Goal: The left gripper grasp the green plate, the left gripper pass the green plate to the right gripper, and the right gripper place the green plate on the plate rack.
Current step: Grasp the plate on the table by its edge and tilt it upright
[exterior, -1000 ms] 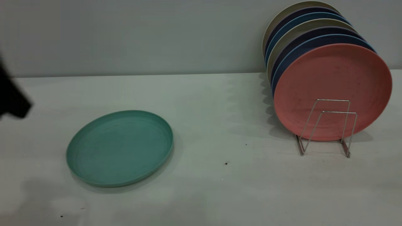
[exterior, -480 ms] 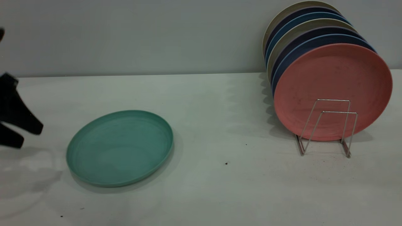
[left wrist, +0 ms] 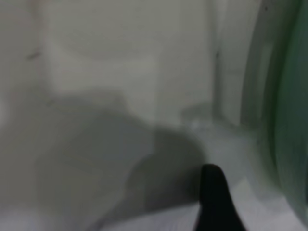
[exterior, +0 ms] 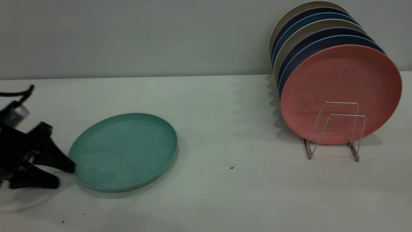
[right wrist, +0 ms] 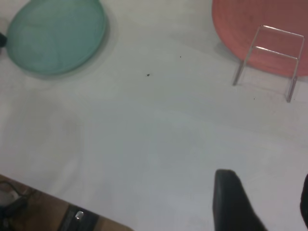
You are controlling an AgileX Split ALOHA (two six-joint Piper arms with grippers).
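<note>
The green plate (exterior: pixel 124 151) lies flat on the white table, left of centre. My left gripper (exterior: pixel 66 176) is low over the table at the plate's left side. It is open, with its upper fingertip (exterior: pixel 72 167) at the plate's left rim and its lower one on the table side. In the left wrist view one black finger (left wrist: pixel 214 202) shows, with the plate's rim (left wrist: pixel 291 120) close by. The plate rack (exterior: pixel 334 129) stands at the right. My right gripper (right wrist: pixel 269 202) is open and empty above the table, outside the exterior view. Its wrist view shows the plate (right wrist: pixel 55 36) and the rack (right wrist: pixel 269 53) far off.
Several plates stand upright in the rack, the pink plate (exterior: pixel 341 90) in front, with blue, dark and beige ones behind. Two empty wire loops stand in front of the pink plate. A grey wall runs behind the table. The table's near edge (right wrist: pixel 57 199) shows in the right wrist view.
My left gripper has come in from the left edge, dropped towards the table and reached the green plate's left rim. The plate and the rack have not moved.
</note>
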